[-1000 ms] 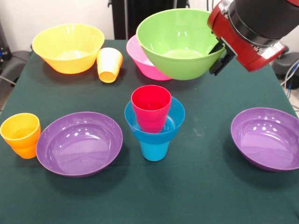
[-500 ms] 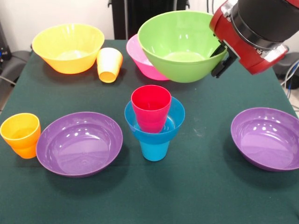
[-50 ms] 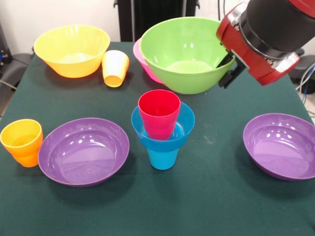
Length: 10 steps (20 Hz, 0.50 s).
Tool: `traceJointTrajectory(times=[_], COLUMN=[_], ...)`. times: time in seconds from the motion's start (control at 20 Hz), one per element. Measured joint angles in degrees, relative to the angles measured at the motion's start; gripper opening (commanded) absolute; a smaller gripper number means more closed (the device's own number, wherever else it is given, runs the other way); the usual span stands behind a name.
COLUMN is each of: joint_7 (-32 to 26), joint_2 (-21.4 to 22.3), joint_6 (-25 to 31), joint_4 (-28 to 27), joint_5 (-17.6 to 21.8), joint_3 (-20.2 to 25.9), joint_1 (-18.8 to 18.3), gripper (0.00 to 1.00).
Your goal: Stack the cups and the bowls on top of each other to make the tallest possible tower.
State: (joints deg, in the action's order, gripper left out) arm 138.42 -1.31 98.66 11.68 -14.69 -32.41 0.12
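Front view: the red and black arm enters from the upper right, and its pincer [image 3: 227,69] is clenched on the right rim of the lime green bowl [image 3: 184,54], one dark finger [image 3: 231,76] showing outside the rim. The bowl hangs in the air, tilted a little, partly hiding the pink bowl [image 3: 142,56] behind it on the left.

Below the held bowl, almost touching it in the view, stands the partial tower: a blue cup [image 3: 163,157] upright on the bench [image 3: 206,196], a small blue bowl [image 3: 184,125] seated on it, and a red cup [image 3: 159,113] upright inside that bowl.

At far left sits the large orange-yellow bowl [image 3: 71,49], with a yellow cup [image 3: 115,68] tipped against its right side. Nearer the camera, a purple bowl [image 3: 83,150] rests left of the tower, with an orange cup [image 3: 22,141] touching its left edge. A second purple bowl [image 3: 281,145] lies at the right.

The bench is covered in dark green cloth. Behind it is a pale wall and a dark stand.
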Motion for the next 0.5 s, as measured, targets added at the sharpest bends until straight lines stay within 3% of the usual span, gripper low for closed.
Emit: traceJointTrajectory(times=[0.5], joint_7=[-2.8], joint_2=[-4.5], joint_6=[6.8], joint_4=[-7.2], joint_5=[-7.9], joint_3=[-7.0], joint_1=[-4.0], gripper=[0.00])
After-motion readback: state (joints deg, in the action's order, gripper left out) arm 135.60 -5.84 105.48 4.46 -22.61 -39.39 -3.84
